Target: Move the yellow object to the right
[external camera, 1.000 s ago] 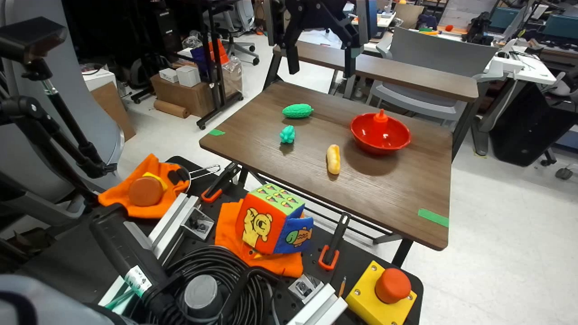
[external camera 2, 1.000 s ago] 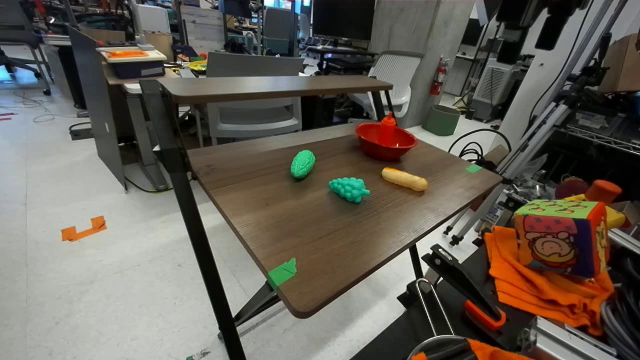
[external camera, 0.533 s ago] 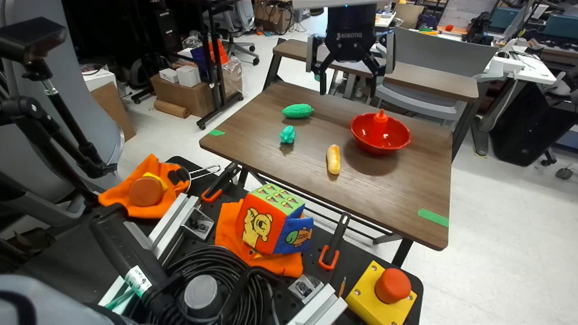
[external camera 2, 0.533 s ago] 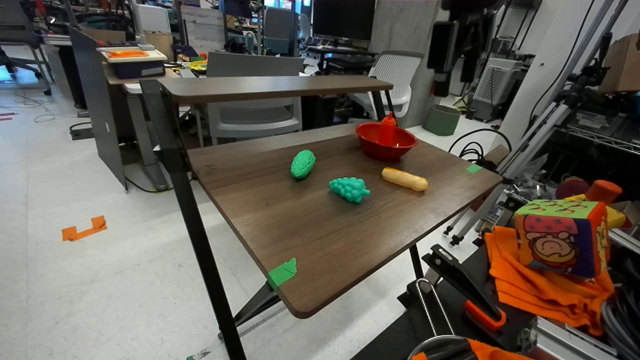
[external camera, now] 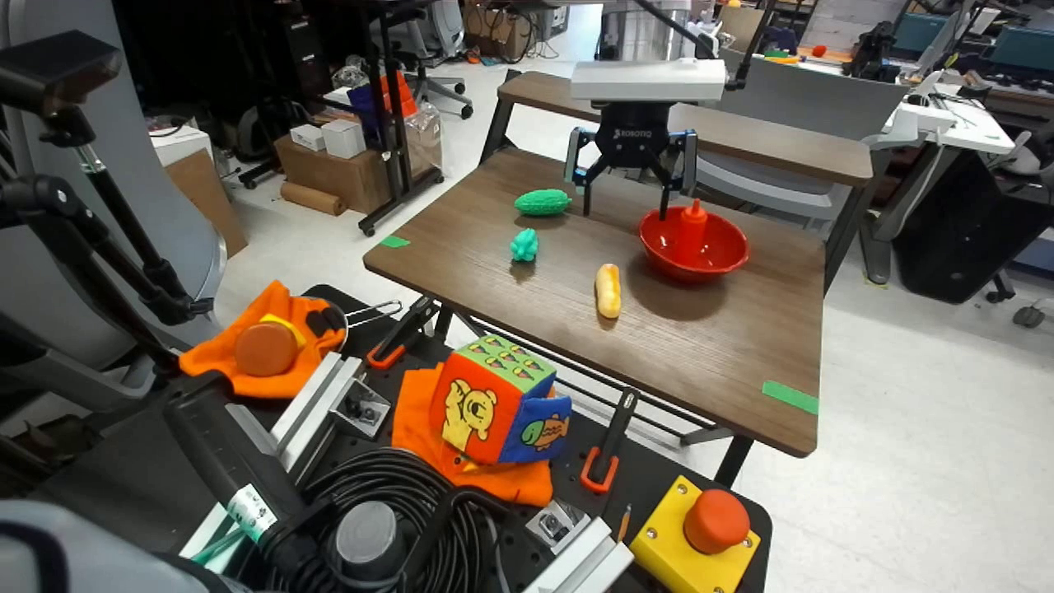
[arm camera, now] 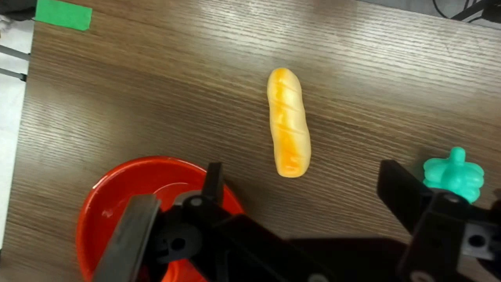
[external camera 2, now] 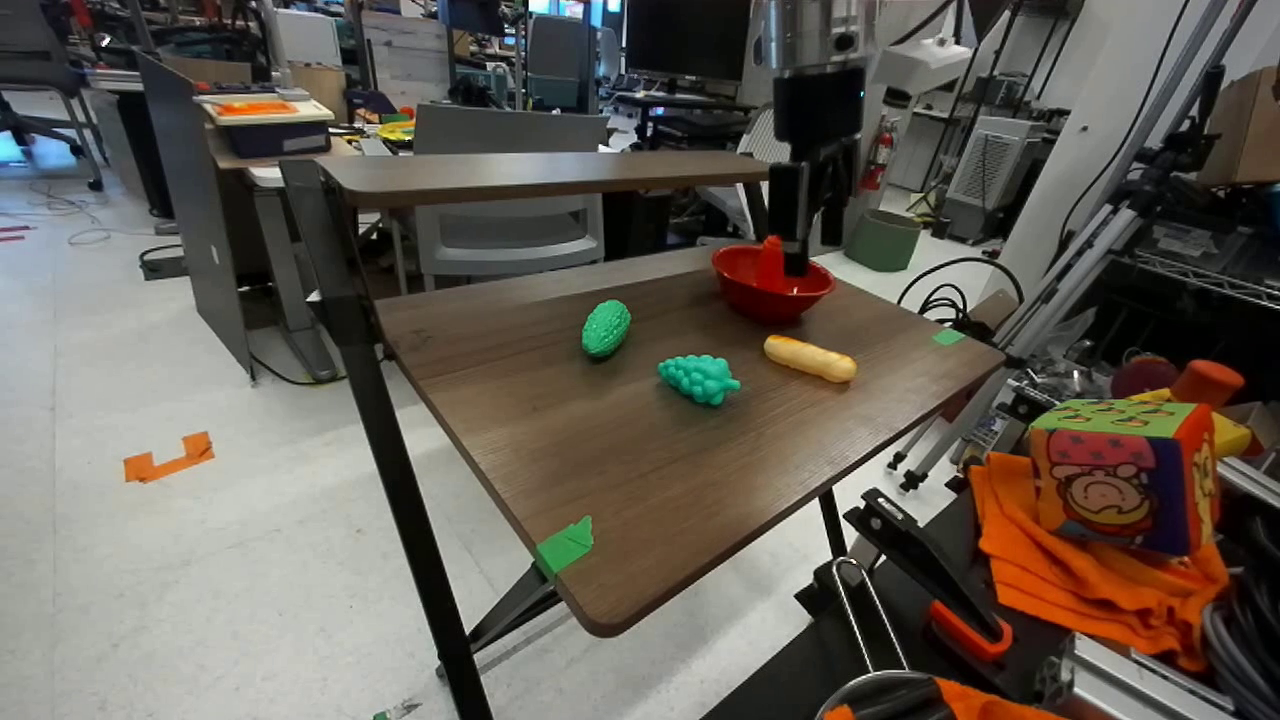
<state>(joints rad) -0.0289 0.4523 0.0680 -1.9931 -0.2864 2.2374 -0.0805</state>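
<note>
Gripper (external camera: pixel 625 212) hangs above the table (external camera: pixel 708 362), pointing down, jaws parted wide, nothing held. Yellow object (arm camera: pixel 289 123) lies on the table beside the red bowl (arm camera: pixel 125 176), near it but apart — wood shows between the 2 in the wrist view. Likely reason for the pose: the fingers (arm camera: pixel 213 182) are spread along the object's narrow direction, so a later squeeze should take its 2 long sides, not its ends.

Location relative to jaws: in the wrist view the object falls between the 2 fingertips sideways, its long axis crossing the line that joins them. Most of its length lies ahead of that line; it is below the tips, not yet straddled. Judged next: shift over its middle, then descend. Caution — 1 finger appears over the bowl and could catch the rim if lowered here.
</note>
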